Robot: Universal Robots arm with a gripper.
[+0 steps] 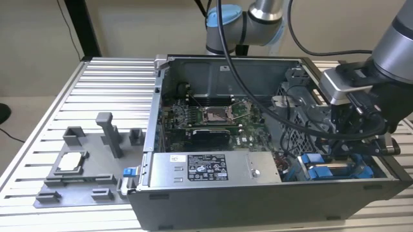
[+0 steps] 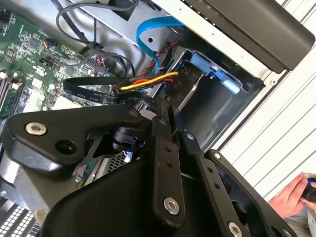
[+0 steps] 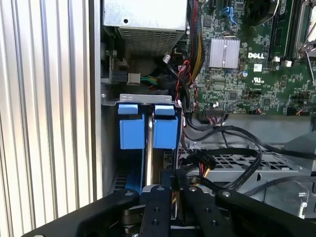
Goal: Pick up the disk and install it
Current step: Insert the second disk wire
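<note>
I am at the install step: my gripper (image 1: 351, 145) is clamped on the disk (image 3: 148, 148), standing on edge in the computer case's (image 1: 258, 203) near-right bay, and seating calls for a straight push.

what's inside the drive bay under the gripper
In the bay two blue-framed carriers stand side by side, seen edge-on; a disk shows as a thin metal edge between the frames. The gripper covers their lower ends, so how deep they sit is hidden.
</note>
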